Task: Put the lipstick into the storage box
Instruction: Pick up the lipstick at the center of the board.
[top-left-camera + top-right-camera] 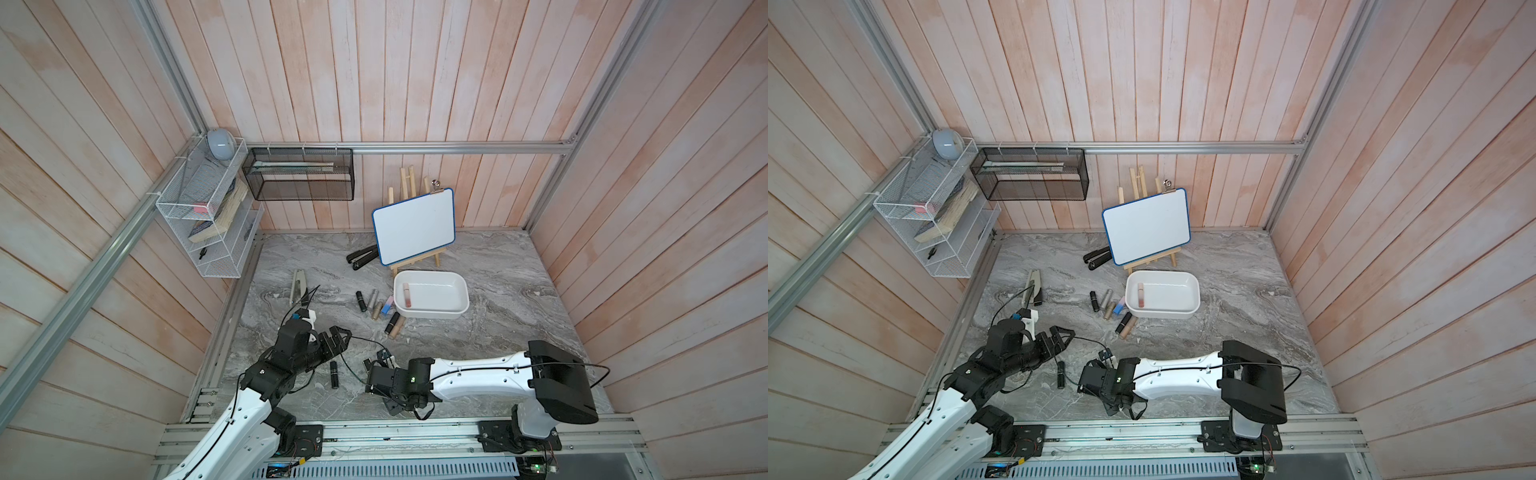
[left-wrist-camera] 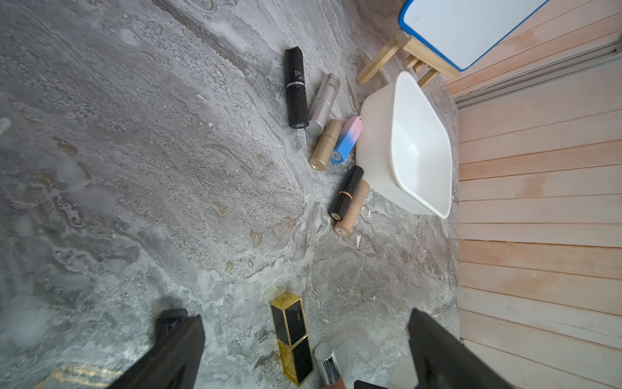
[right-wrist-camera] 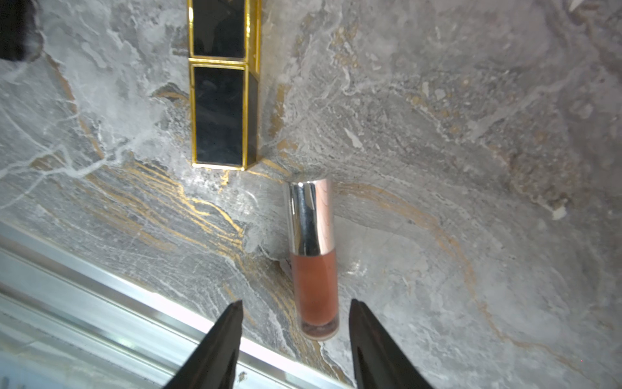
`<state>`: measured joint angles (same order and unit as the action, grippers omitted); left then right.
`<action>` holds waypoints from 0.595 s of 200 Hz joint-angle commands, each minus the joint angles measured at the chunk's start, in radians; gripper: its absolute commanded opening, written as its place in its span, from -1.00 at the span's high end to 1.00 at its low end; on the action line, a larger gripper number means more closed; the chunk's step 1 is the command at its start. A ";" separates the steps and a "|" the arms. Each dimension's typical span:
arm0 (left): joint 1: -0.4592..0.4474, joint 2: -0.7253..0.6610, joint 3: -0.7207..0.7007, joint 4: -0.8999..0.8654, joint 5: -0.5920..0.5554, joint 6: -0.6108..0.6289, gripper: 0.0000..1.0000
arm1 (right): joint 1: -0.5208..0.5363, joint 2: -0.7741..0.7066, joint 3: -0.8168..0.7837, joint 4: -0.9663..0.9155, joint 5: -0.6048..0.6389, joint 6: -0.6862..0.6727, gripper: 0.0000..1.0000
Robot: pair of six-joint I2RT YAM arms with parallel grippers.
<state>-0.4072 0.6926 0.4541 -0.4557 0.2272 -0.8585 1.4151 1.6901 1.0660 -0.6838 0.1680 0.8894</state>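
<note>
Right wrist view, right gripper [image 3: 294,303] low (forearm [image 1: 478,370] stretched leftward), fingers [image 3: 218,343] part-open astride lipstick [image 3: 314,289], unclamped.

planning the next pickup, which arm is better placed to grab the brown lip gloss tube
Right, likely: the right gripper stands open astride the lip gloss tube; the left gripper hangs higher, unaligned.

Bright, soft, even light all over, only faint shadows on the worktop [image 1: 498,332]. Both top views slant the wall planks [image 1: 83,124] wide-angle-style at the edges. Right wrist view: glare streaks on the cap of the lipstick [image 3: 313,269], and the rail [image 3: 101,303] is blown out and blurry.
</note>
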 commanded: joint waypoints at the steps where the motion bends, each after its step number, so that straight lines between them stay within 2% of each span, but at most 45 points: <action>1: -0.004 -0.007 -0.001 0.015 -0.001 0.002 -0.99 | 0.004 0.031 -0.022 -0.040 0.031 0.016 -0.04; 51: -0.004 0.001 0.000 0.023 -0.003 0.005 -0.99 | -0.005 0.043 -0.041 -0.009 0.025 0.007 0.08; 119: -0.003 0.018 -0.001 0.032 -0.004 0.012 -0.99 | -0.040 0.044 -0.057 0.026 0.016 -0.026 0.15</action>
<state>-0.4072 0.7052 0.4541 -0.4477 0.2272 -0.8577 1.3888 1.7214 1.0134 -0.6693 0.1749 0.8848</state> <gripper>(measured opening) 0.996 0.429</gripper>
